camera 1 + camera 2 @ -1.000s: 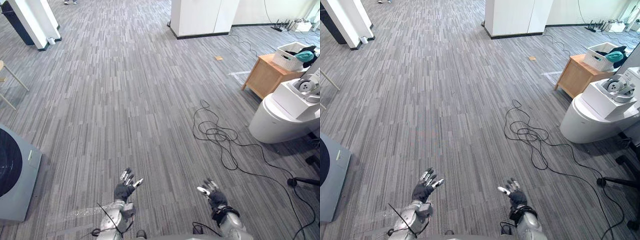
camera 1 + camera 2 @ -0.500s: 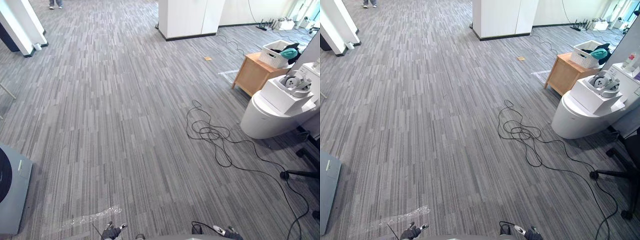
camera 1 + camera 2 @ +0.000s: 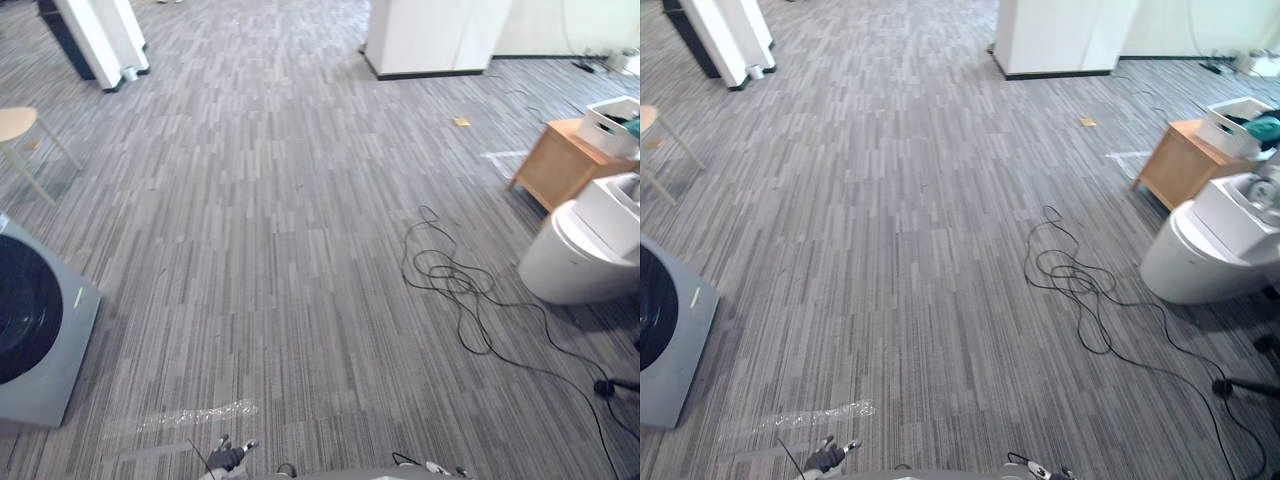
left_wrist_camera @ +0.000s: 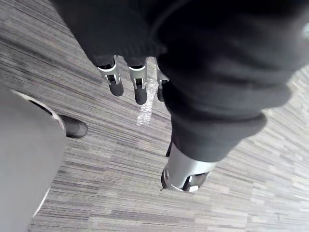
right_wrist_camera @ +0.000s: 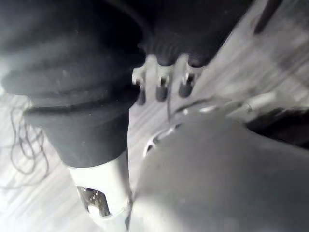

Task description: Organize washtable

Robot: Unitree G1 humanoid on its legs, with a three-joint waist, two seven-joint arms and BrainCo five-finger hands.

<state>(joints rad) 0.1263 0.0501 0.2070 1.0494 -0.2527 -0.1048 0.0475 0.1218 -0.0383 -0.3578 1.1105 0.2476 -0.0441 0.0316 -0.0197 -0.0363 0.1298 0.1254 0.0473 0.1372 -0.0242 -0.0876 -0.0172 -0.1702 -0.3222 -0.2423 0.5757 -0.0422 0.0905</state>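
Left eye view: a wide grey carpet floor (image 3: 280,220) stretches ahead. The washstand (image 3: 585,255), a white rounded unit, sits at the far right. A wooden cabinet (image 3: 560,165) stands just beyond it and carries a white basket (image 3: 612,120). A grey washer (image 3: 45,330) with a dark round door stands at the far left, with a stool (image 3: 18,125) beyond it. A white pillar (image 3: 435,35) rises at the far end. A shiny strip of tape (image 3: 195,414) lies on the floor close in front of the left hand (image 3: 226,459), which pokes up at the bottom edge. The right hand (image 3: 441,467) barely clears the same edge. Both hands are well apart from the washstand and touch nothing.

Right eye view: the layout is the same. The washstand bears a white box (image 3: 1248,205) on top, and something teal (image 3: 1267,128) lies in the basket.

Left wrist view: the left hand's fingers (image 4: 140,89) hang straight and loose above the floor, with the thumb (image 4: 186,174) out to one side. The hand holds nothing. The tape shows on the floor past the fingers.

Right wrist view: the right hand's fingers (image 5: 161,87) are likewise relaxed and extended, with the thumb (image 5: 99,200) held apart. This hand is empty too.
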